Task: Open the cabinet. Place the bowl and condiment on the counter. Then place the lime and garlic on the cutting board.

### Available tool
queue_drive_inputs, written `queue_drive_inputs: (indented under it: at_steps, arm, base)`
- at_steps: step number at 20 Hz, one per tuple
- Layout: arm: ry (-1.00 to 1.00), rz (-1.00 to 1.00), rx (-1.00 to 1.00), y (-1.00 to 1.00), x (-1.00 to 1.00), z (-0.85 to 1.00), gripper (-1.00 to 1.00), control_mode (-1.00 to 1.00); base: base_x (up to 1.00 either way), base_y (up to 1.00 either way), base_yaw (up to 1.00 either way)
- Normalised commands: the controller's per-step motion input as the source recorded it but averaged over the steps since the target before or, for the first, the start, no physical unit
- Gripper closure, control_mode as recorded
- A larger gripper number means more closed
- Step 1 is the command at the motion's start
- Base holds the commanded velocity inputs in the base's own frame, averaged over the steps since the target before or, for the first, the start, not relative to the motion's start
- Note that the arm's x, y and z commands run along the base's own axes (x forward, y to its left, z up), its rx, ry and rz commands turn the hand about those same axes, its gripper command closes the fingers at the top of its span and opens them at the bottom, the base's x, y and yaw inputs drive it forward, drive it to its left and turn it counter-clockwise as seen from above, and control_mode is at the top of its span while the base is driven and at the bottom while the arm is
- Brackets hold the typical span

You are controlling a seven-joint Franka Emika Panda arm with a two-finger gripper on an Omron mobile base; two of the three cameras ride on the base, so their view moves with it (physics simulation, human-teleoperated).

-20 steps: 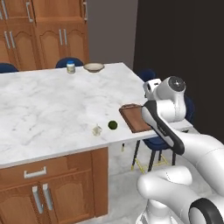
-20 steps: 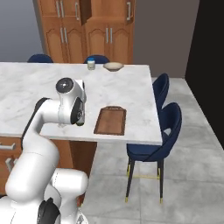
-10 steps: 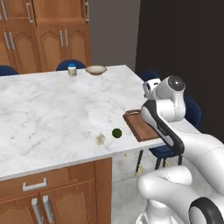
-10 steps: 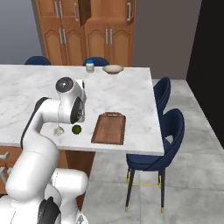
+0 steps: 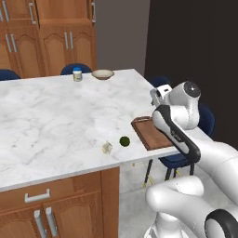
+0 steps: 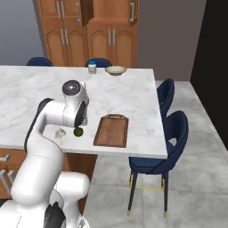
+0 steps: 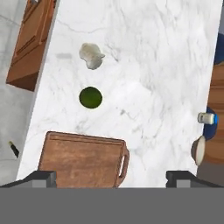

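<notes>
My gripper (image 7: 111,178) is open and empty, high above the far end of the cutting board (image 7: 81,159), a reddish-brown board at the counter's (image 7: 153,65) edge. In the hand view the green lime (image 7: 90,97) lies on the marble just past the board, and the off-white garlic (image 7: 91,56) lies beyond it. From the base views, lime (image 5: 124,141) and garlic (image 5: 107,148) sit side by side left of the board (image 5: 151,135). At the counter's far edge stand the cream bowl (image 6: 116,70) and the blue-lidded condiment (image 6: 92,67). Behind them rises the cabinet (image 6: 89,26), with one upper door standing out.
Two blue stools (image 6: 173,133) stand at the counter's right side, close to the board's end. More blue chair backs (image 5: 76,69) show along the far side. Lower wooden drawers (image 5: 37,197) face me under the near edge.
The whole scene has slid in both base views, so the camera has moved; lime and garlic now show beside the arm in the right base view. Nothing on the counter shifted; the gripper stays open.
</notes>
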Motion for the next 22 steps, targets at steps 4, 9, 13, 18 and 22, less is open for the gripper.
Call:
queue_drive_inputs:
  at_steps: [4, 9, 13, 18, 22]
  arm:
    - [0.01, 0.44, -0.01, 0.0, 0.0, -0.39, -1.0, -1.0]
    - [0.01, 0.28, -0.05, 0.05, -0.13, -0.5, -1.0, -1.0]
    - [0.01, 0.03, -0.11, 0.34, -0.43, -0.33, -1.0, -1.0]
    - [0.02, 0.0, -0.08, 0.24, -0.64, -0.08, -1.0, -1.0]
    - [0.08, 0.0, -0.09, 0.33, -0.47, 0.0, -1.0, -1.0]
  base:
    - [0.0, 0.0, 0.0]
    - [0.0, 0.0, 0.0]
    - [0.0, 0.0, 0.0]
    - [0.0, 0.0, 0.0]
    - [0.0, 0.0, 0.0]
